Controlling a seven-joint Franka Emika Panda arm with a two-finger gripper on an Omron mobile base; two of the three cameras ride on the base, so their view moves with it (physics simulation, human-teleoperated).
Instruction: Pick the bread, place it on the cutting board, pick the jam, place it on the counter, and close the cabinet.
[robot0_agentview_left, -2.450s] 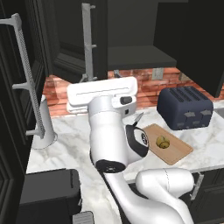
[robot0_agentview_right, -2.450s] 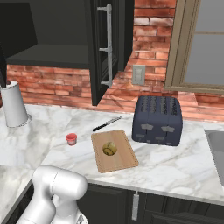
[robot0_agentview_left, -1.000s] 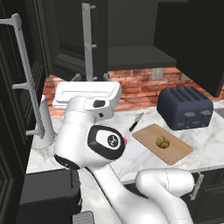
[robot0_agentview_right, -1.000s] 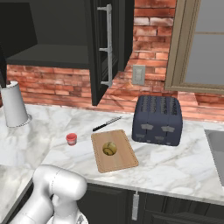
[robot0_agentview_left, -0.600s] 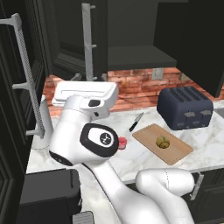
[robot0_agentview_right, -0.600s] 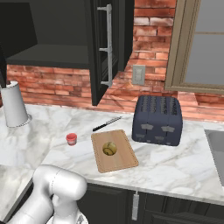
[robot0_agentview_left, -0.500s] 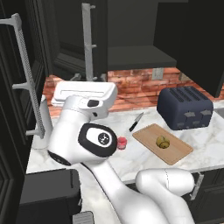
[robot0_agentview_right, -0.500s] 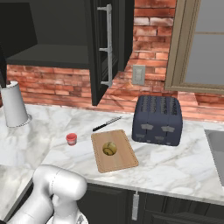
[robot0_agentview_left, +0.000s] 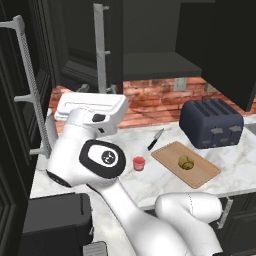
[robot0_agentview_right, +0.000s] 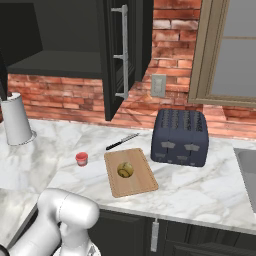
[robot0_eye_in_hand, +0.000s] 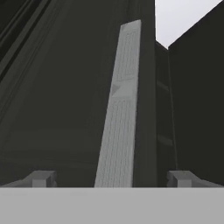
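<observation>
Bread (robot0_agentview_right: 125, 169) sitting on cutting board (robot0_agentview_right: 142, 184), jam (robot0_agentview_right: 81, 159) on counter (robot0_agentview_right: 200, 190); gripper (robot0_eye_in_hand: 111, 178) jaws spread, facing cabinet (robot0_eye_in_hand: 65, 100) door handle (robot0_eye_in_hand: 120, 109); closing push pending.

My arm (robot0_agentview_left: 125, 210) is glossy white, built of fat rounded links like swollen tubes. One joint carries a black rounded cap (robot0_agentview_left: 102, 157) with a small white mark at its centre. A flat white box-shaped hand (robot0_agentview_left: 91, 106) tops it, with a small dark inset.
</observation>
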